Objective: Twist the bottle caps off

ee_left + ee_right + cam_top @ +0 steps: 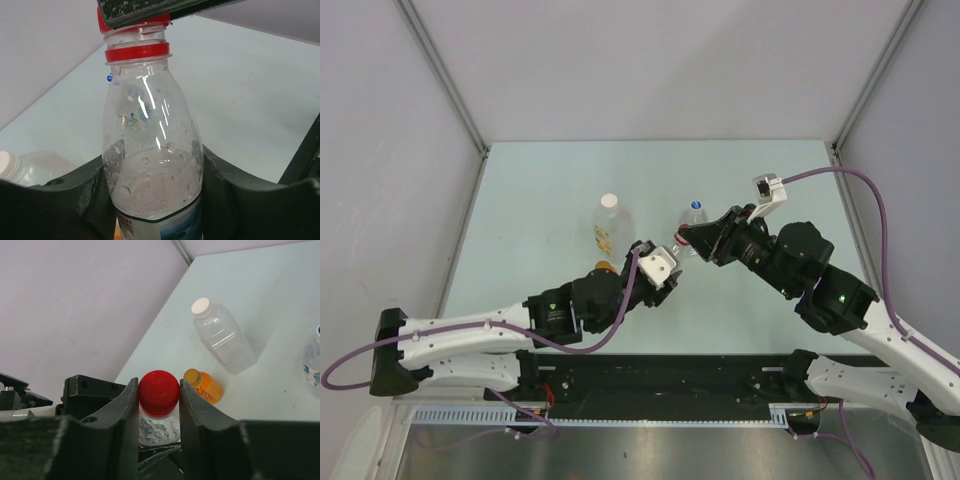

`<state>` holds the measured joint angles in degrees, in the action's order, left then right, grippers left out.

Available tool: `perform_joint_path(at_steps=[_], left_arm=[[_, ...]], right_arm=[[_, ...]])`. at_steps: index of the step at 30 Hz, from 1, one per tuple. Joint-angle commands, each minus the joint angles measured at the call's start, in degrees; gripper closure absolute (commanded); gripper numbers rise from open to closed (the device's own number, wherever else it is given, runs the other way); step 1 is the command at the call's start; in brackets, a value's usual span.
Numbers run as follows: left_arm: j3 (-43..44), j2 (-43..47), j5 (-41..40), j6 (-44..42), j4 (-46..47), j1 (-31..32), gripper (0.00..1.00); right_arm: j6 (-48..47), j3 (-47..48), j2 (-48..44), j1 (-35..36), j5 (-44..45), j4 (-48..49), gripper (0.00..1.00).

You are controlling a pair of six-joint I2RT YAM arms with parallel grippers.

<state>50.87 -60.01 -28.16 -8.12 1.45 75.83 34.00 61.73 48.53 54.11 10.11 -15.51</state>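
My left gripper (663, 264) (152, 182) is shut on the body of a clear bottle with a red-edged label (150, 150), holding it off the table. My right gripper (682, 240) (159, 392) is shut on that bottle's red cap (159, 390) (131, 22), one finger on each side; the red neck ring (137, 51) sits just under it. A large clear bottle with a white cap (609, 202) (201, 305) stands on the table behind. A small bottle with a blue cap (696, 206) stands at the back; its edge shows in the right wrist view (313, 360).
A small orange bottle with an orange cap (604, 267) (203, 385) stands beside my left arm. The pale green table (520, 230) has grey walls on three sides. The large bottle's white cap also shows low in the left wrist view (7, 165).
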Motion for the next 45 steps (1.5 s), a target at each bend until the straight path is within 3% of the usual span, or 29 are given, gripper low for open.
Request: perform_joint_path(at_steps=[1, 4, 6, 10, 13, 17, 18, 21, 25, 30, 34, 40, 42, 43, 45], left_arm=[[0.37, 0.07, -0.4, -1.2, 1.62, 0.63, 1.0], [0.28, 0.24, -0.4, -1.2, 1.62, 0.63, 1.0], [0.37, 0.42, -0.05, -1.11, 1.54, 0.72, 1.0], [1.42, 2.08, 4.59, -0.06, 0.05, 0.63, 1.0], [3.18, 4.19, 14.24, 1.26, -3.02, 0.46, 1.0], [5.46, 7.27, 34.19, 4.86, -5.67, -1.3, 1.0], [6.07, 8.23, 42.41, 5.91, -5.85, -2.95, 1.0], [7.31, 9.29, 57.01, 10.83, -5.24, -6.99, 1.0], [9.24, 9.21, 71.0, 15.93, -3.57, -10.53, 1.0], [10.83, 7.45, 81.76, 18.48, -2.51, -12.46, 1.0], [10.21, 5.78, 87.56, 20.25, 0.02, -13.34, 1.0], [8.28, 5.34, 89.77, 19.99, 0.74, -16.15, 1.0], [7.58, 5.34, 89.77, 19.63, 0.22, -17.03, 1.0], [7.23, 5.51, 89.51, 19.46, 0.13, -17.82, 1.0], [6.52, 6.3, 86.8, 19.28, -0.31, -18.26, 1.0]], right_arm=[[-0.34, 1.19, -0.37, 0.3, 0.44, 1.27, 0.77], [-0.42, 1.11, -0.46, 0.39, -0.17, 0.92, 0.84], [-1.12, 1.19, -0.54, 0.39, -1.49, 1.01, 0.98], [-4.2, 1.19, -0.89, 0.39, -7.28, 1.53, 1.0], [-7.7, 1.19, -1.77, -0.05, -14.75, 2.58, 1.0], [-13.07, 1.19, -4.06, -0.41, -26.43, 3.99, 1.0], [-14.04, 1.19, -5.02, -0.49, -32.11, 4.34, 1.0], [-16.5, 1.28, -6.69, -0.58, -43.19, 6.45, 1.0], [-16.51, 1.19, -7.49, -1.28, -52.63, 8.82, 1.0], [-15.98, 1.19, -8.36, -1.64, -61.94, 11.02, 1.0], [-16.16, 1.28, -11.08, -2.51, -63.81, 12.95, 1.0], [-17.73, 4.26, -12.32, -6.11, -65.66, 10.15, 1.0], [-18.96, 5.32, -12.41, -7.43, -60.76, 6.66, 1.0], [-19.93, 5.76, -12.67, -7.61, -49.86, 5.06, 1.0], [-21.16, 6.38, -12.94, -7.96, -36.55, 0.68, 1.0]])
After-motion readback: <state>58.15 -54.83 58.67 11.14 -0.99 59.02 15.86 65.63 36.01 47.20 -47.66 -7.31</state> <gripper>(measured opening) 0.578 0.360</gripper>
